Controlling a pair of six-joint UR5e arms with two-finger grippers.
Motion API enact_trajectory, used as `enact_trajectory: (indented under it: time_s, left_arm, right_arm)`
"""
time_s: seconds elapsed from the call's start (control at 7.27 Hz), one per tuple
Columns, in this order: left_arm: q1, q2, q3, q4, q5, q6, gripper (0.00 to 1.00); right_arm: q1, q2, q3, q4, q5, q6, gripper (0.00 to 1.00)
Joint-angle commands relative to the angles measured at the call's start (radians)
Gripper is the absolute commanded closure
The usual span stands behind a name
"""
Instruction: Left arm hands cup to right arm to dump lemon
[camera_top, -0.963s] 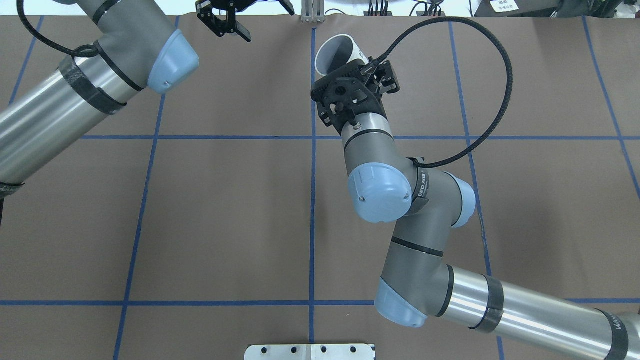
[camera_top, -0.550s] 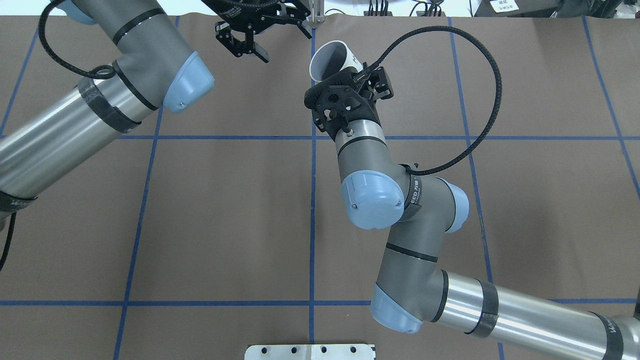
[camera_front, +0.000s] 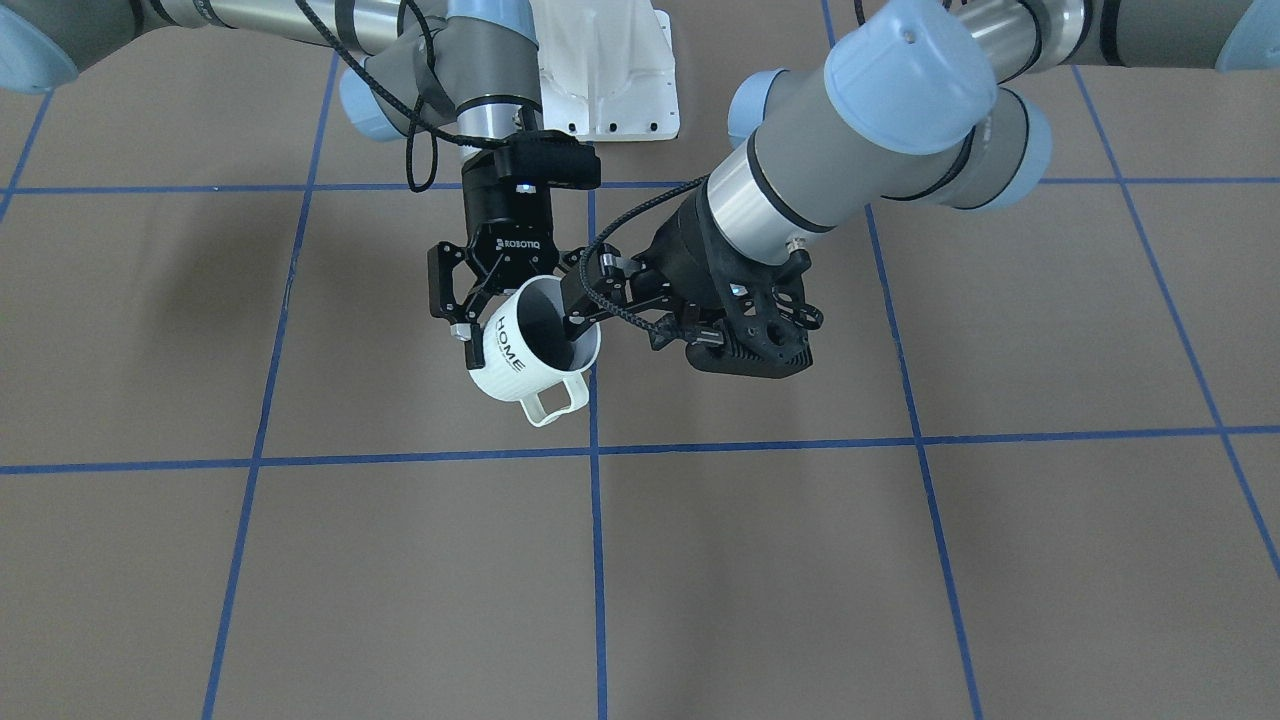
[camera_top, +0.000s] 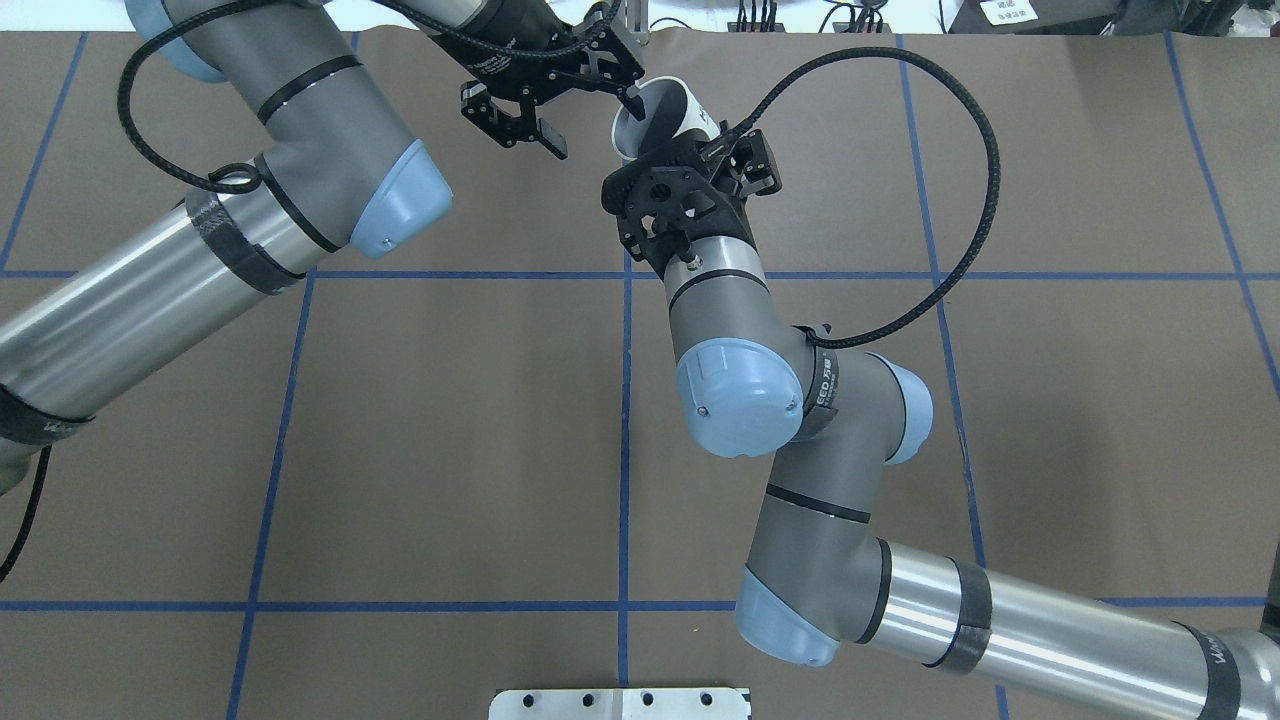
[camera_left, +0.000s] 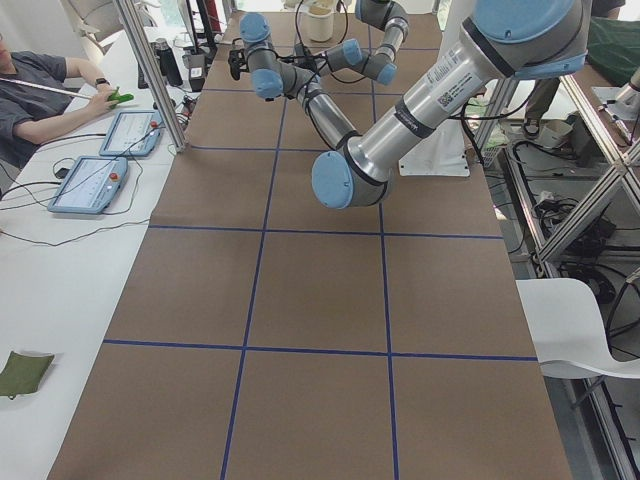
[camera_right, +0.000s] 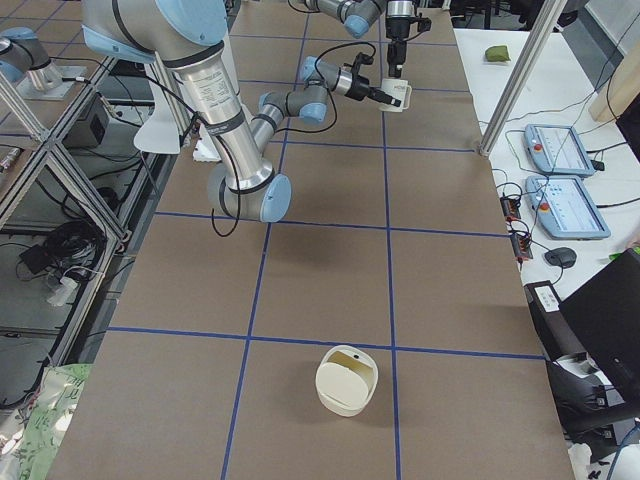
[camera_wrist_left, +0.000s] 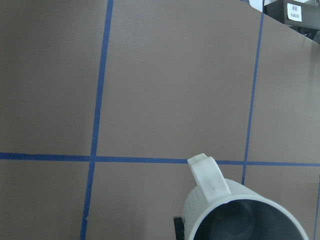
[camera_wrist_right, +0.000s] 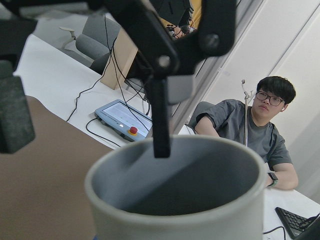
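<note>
Left pincer (camera_top: 597, 128) first: spread wide and holding nothing, it points down so that one finger (camera_wrist_right: 160, 115) dips into the mouth of the white HOME mug (camera_front: 505, 360). The other finger hangs outside the wall, placed to pinch that wall. The mug hangs mouth-up in the air above the brown bench (camera_top: 450, 450), about midway between its left and right edges and away from my base edge. No lemon shows in any view. Right pincer (camera_front: 600, 310) is clamped on the mug, carrying it alone, and should release only once the left has closed.
</note>
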Motion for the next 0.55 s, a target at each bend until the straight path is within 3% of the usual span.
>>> enact_trajectory:
  time_s: [0.0,0.41]
  left_arm:
    - [0.002,-0.007,0.005,0.0,0.0,0.0,0.34]
    - [0.021,-0.01,0.005,0.0,0.002,0.003,0.39]
  right_arm:
    - [0.001,0.001,0.001,0.001,0.0,-0.001,0.94]
    - [0.001,0.001,0.001,0.003,0.0,0.0,0.94]
